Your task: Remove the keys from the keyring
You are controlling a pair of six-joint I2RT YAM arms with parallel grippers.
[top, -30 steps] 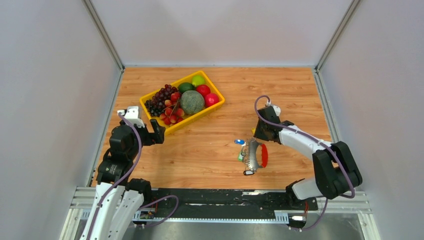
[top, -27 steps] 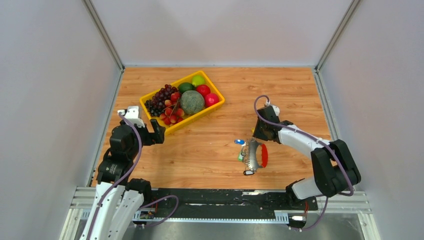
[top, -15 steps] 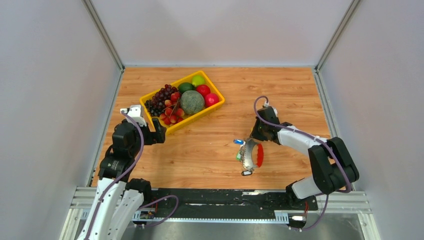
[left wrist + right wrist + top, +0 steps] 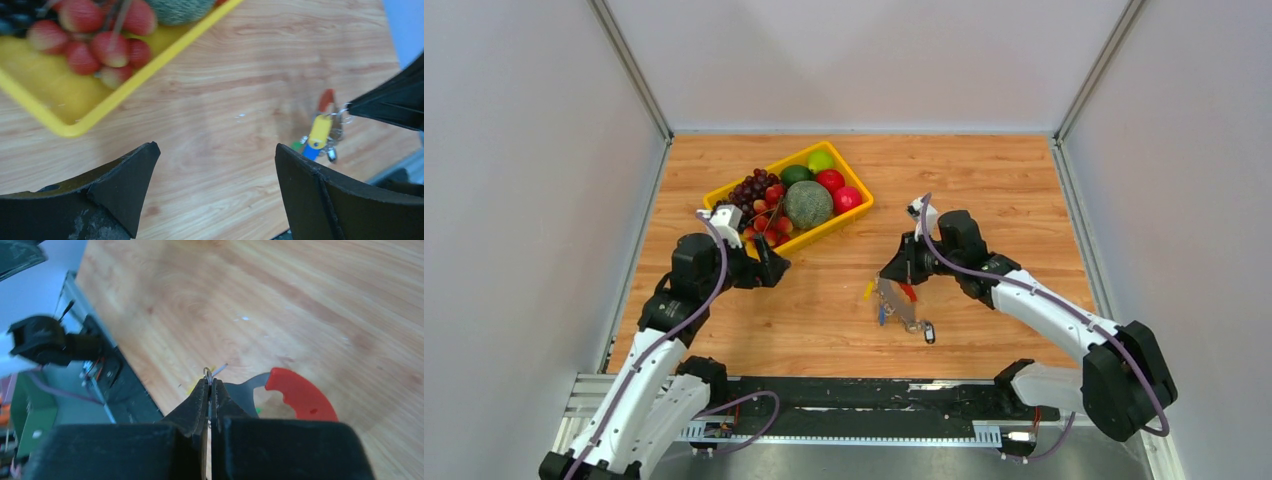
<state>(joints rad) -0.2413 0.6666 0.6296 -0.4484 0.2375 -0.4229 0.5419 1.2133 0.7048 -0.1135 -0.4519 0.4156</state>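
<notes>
The keyring (image 4: 900, 300) hangs as a silvery bunch off the table, with its red tag (image 4: 907, 290) near the top. My right gripper (image 4: 894, 272) is shut on its thin wire ring (image 4: 207, 372), and the red tag (image 4: 300, 395) shows just past the jaws. Small keys dangle from it: a yellow one (image 4: 869, 290), a blue one (image 4: 881, 315) and a black one (image 4: 929, 331). My left gripper (image 4: 774, 268) stands open and holds nothing, to the left of the bunch. Its wrist view shows the yellow key (image 4: 320, 131) and blue key (image 4: 310, 150) beyond its right finger (image 4: 320, 200).
A yellow tray (image 4: 716, 199) with grapes, a melon and other fruit stands at the back left, close behind my left gripper; its near rim (image 4: 70, 131) fills the left wrist view's upper left. The black base rail (image 4: 864, 395) runs along the table's near edge.
My right gripper has shut on the keyring and lifted it leftward off the table. My left arm has swung right, toward the hanging bunch, still open.
</notes>
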